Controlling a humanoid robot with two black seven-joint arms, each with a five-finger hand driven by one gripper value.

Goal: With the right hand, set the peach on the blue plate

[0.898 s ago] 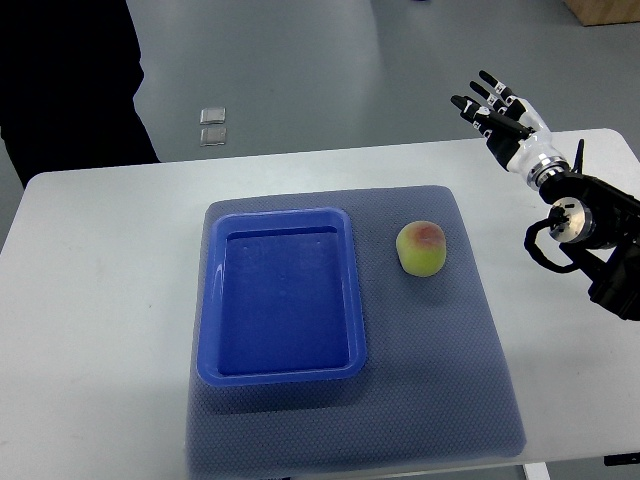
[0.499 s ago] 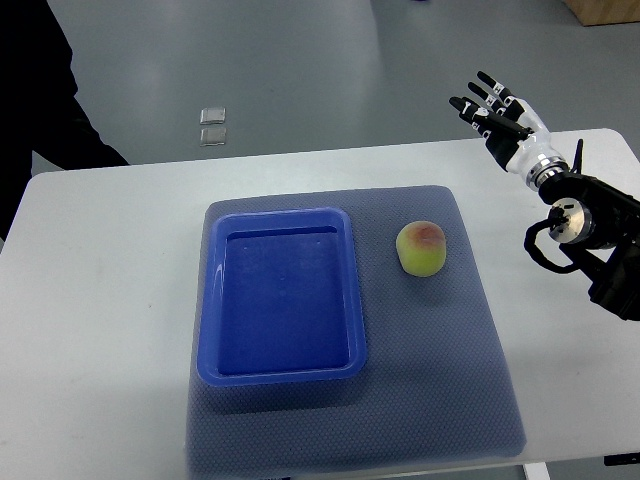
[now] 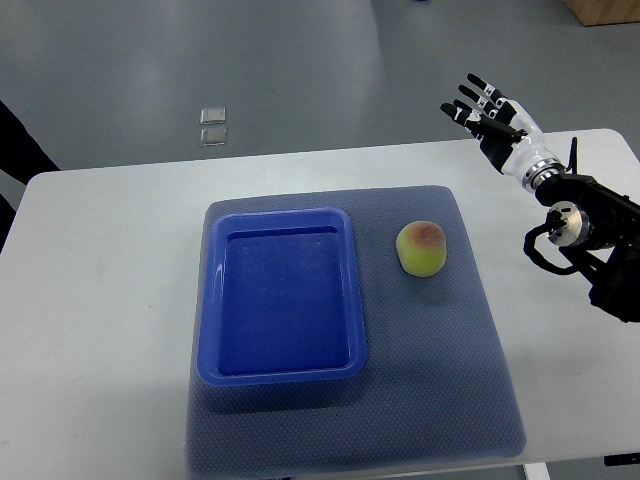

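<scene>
A yellow-green peach (image 3: 422, 248) with a red blush sits on the grey mat (image 3: 440, 380), just right of the blue plate (image 3: 283, 297). The plate is a rectangular blue tray with nothing in it. My right hand (image 3: 484, 108) hovers over the table's far right corner, well beyond and to the right of the peach. Its fingers are spread and hold nothing. The left arm does not show.
The white table (image 3: 100, 300) carries the mat. A person's dark clothing (image 3: 15, 150) shows at the far left edge. Two small square things (image 3: 212, 126) lie on the floor beyond the table. A brown box corner (image 3: 605, 10) is at top right.
My right hand has shifted slightly to the left. The person at the left has moved almost out of the picture.
</scene>
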